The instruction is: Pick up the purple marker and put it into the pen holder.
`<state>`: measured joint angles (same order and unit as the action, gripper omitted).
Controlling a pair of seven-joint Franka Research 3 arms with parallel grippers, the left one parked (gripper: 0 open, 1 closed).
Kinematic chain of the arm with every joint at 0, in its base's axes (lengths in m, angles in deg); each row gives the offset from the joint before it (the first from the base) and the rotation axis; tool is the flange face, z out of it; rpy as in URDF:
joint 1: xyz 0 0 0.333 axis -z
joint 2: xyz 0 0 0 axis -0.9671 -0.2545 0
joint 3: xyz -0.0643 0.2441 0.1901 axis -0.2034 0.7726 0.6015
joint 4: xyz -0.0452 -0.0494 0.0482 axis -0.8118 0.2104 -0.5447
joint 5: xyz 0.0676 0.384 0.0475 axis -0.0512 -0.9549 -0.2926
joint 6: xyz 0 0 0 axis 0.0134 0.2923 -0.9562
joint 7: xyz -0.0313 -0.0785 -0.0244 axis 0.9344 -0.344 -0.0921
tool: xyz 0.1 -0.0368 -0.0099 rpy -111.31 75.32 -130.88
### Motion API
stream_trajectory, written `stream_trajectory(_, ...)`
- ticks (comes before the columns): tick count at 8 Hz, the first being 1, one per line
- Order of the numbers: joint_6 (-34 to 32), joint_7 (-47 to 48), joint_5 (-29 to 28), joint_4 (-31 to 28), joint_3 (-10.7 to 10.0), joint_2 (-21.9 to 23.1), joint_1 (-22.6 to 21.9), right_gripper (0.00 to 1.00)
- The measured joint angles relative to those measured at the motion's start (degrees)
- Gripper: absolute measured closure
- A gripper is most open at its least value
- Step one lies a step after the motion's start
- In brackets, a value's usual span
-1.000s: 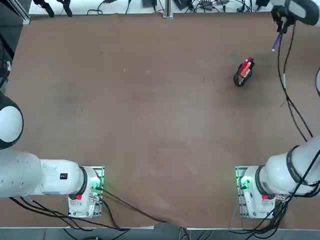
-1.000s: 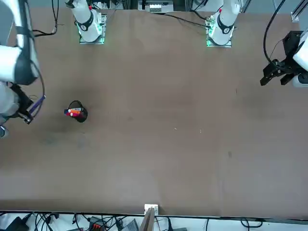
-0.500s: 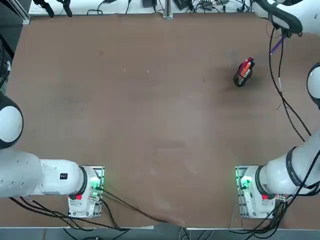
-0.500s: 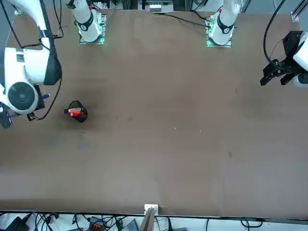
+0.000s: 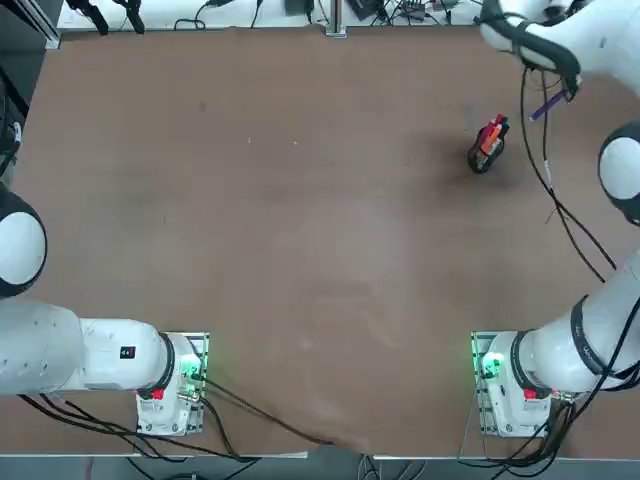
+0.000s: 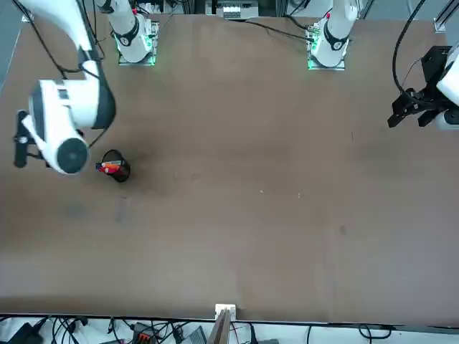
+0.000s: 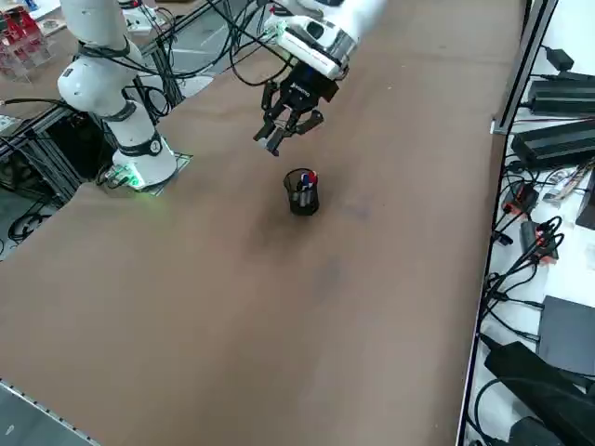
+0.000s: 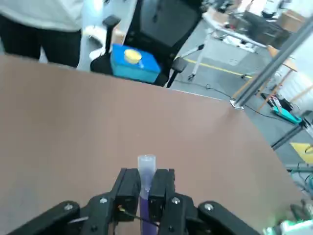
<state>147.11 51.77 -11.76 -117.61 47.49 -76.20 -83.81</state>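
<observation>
We start with the tabletop [image 5: 300,250], a broad brown surface that is bare apart from one small cup, so nothing on it blocks a path across. Beyond its edge the wrist view shows a black office chair [image 8: 161,29] with a blue box [image 8: 134,62] on its seat, and part of a person in a pale top [image 8: 44,14] standing by; all of that is off the tabletop and well clear of the work.

The right tool [image 8: 145,196] is closed on the purple marker [image 8: 146,169], pinching its purple body low down so the paler end sticks out past the fingertips. We judge that grip leaves enough free length to lead the marker into the cup. In the overhead view the marker [image 5: 545,106] hangs in the air at about two o'clock from the pen holder [image 5: 484,152], near it but not over it.

The pen holder is a small black cup standing upright, with red and orange pens [image 5: 491,134] crowding its mouth. Those pens are the one real obstacle we see: the free opening looks narrow, so the marker would likely need to come down fairly upright beside them
</observation>
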Motion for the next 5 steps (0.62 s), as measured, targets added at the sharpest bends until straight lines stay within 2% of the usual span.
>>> stream_trajectory(3,-2.3,13.2,1.1,0.0,0.0,-4.8,-5.0,0.86)
stream_trajectory(5,-5.0,19.1,3.9,0.0,-0.1,-8.8,-8.2,0.86)
